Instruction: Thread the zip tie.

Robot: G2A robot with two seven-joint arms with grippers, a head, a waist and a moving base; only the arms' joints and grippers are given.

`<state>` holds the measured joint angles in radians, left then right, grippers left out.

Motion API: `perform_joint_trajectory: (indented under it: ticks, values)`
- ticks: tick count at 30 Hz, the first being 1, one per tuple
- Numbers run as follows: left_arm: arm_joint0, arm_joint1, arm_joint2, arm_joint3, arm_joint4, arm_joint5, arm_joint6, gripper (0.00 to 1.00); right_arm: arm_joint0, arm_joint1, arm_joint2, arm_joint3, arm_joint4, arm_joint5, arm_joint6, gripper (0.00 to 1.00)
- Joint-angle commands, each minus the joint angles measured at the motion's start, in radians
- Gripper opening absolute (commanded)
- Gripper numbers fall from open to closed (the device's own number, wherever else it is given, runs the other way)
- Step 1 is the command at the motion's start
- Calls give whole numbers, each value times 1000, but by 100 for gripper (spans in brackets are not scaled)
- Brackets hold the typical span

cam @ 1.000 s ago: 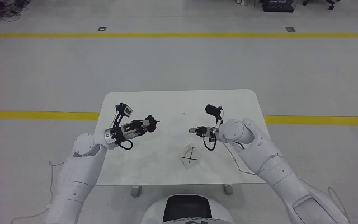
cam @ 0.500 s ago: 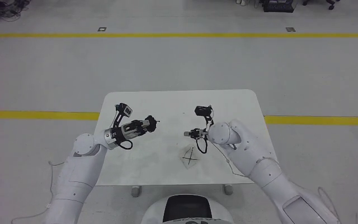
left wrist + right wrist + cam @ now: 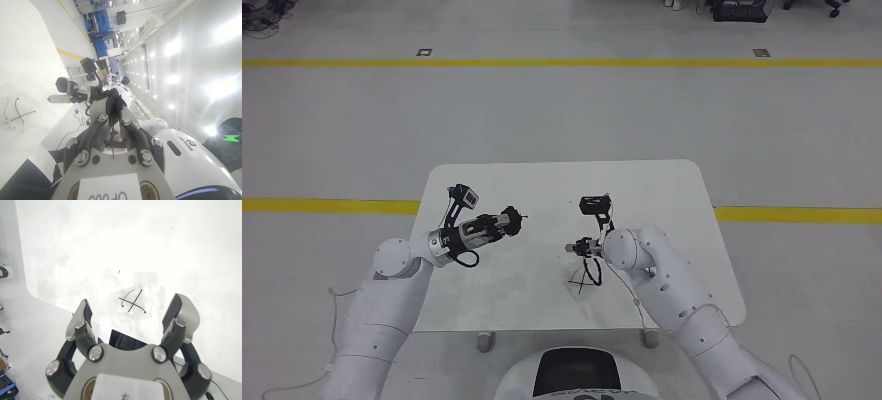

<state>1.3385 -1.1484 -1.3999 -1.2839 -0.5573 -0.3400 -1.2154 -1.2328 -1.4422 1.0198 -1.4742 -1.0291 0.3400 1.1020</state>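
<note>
- A white tabletop is seen from above, with both arms held over it.
- Crossed black zip ties are laid on a clear square sheet, which is placed flat on the tabletop near its front edge, towards the robot.
- In the right wrist view, one straight tie is crossed by curved ones, all within the sheet.
- The right hand is held above the tabletop, just beside the sheet and on its far side.
- The right hand's fingers are spread wide apart, and nothing is held between them; the zip ties are framed in the gap.
- The left hand is held over the left half of the tabletop, well apart from the sheet, and is pointed towards the right hand.
- The left hand's fingers are pressed together, and a bulky black bundle with a thin tip sticking out is pinched between them; whether it is a zip tie cannot be told.
</note>
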Motion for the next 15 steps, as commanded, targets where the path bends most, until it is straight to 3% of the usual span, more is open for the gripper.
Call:
perform_joint_trajectory:
  ticks: [1,9,15]
  values:
    - [0,0,0,0,0,0,0,0,0,0,0,0,1,0,0,100]
    - [0,0,0,0,0,0,0,0,13,-17,-33,36,8,0,-11,100]
    - [0,0,0,0,0,0,0,0,45,-81,-9,137,-62,0,10,100]
